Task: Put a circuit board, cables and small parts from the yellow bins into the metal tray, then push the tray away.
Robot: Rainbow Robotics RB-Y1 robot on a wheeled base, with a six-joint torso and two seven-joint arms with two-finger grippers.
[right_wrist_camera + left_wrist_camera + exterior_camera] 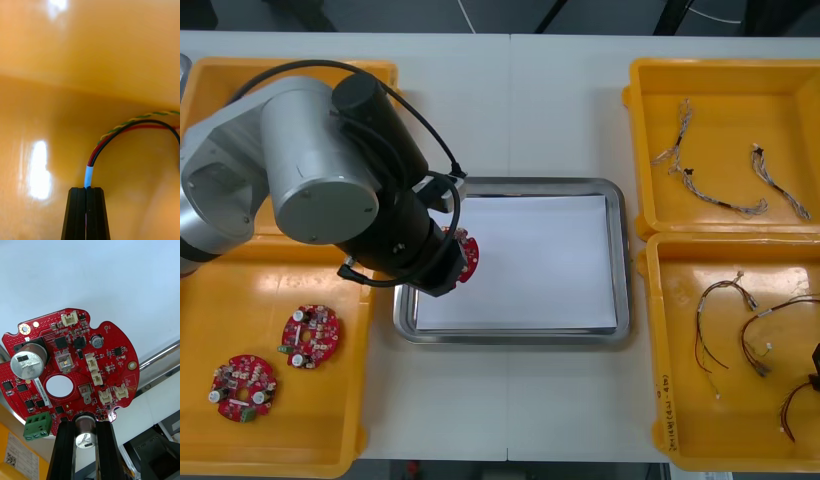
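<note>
Over the left rim of the metal tray (621,262): left gripper (85,422), fingers pinching a capacitor on a round red circuit board (75,367), poised above the white lining, apparently for release inside. Within the near right yellow bin (667,400): right gripper (86,191), fingers pressed onto the end of a red and black cable (112,138), likely for lifting.

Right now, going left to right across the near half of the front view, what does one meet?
Near-left yellow bin with two circuit boards → left gripper holding a third circuit board → metal tray → near-right yellow bin with cables → right gripper, shut on one cable.
</note>
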